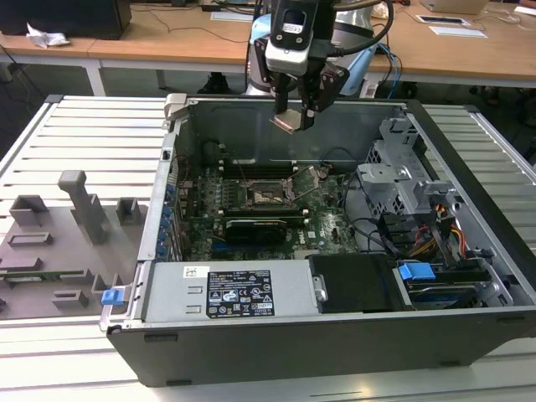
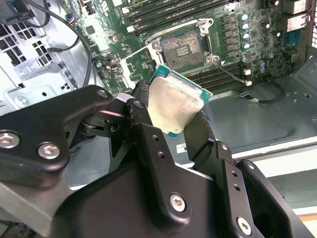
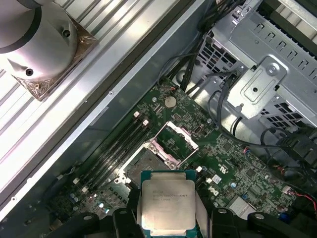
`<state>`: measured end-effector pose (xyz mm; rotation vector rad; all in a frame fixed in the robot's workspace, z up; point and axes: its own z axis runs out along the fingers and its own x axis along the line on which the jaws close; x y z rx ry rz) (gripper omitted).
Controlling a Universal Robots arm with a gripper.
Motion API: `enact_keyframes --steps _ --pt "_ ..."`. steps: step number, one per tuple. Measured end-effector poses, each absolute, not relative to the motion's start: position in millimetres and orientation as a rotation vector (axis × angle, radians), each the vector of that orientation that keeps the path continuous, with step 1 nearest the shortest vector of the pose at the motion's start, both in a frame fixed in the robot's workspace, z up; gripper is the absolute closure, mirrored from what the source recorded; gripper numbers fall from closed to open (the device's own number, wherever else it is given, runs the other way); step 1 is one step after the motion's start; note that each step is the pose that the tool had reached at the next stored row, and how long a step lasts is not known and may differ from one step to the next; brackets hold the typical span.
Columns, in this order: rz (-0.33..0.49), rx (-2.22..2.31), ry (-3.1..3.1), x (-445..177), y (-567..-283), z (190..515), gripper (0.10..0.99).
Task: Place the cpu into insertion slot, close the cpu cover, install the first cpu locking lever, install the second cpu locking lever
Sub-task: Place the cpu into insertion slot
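Observation:
My gripper (image 1: 295,115) hangs high over the open computer case, shut on the cpu (image 1: 286,121). In both wrist views the cpu (image 2: 174,105) (image 3: 167,202) is a flat silvery square with a green edge, pinched by its sides between the two black fingers (image 2: 143,106). Below it on the green motherboard lies the insertion slot (image 2: 182,47) (image 3: 142,162) (image 1: 270,194), uncovered with its dark pin grid showing. The cpu cover (image 2: 140,67) (image 3: 177,138) stands swung up beside the slot. A thin wire lever (image 2: 231,74) sticks out next to the socket.
Long black memory slots (image 3: 116,146) run beside the socket. A grey drive cage (image 1: 402,180) with cables fills the case on the exterior view's right. A power supply (image 1: 226,293) sits at the front. A grey fixture tray (image 1: 63,243) lies on the exterior view's left.

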<state>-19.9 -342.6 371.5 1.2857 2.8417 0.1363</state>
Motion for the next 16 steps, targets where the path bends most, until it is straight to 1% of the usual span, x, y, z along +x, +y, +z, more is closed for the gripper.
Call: enact_keyframes --steps 16 --pt "0.133 1.374 2.797 -19.9 -342.6 371.5 0.561"
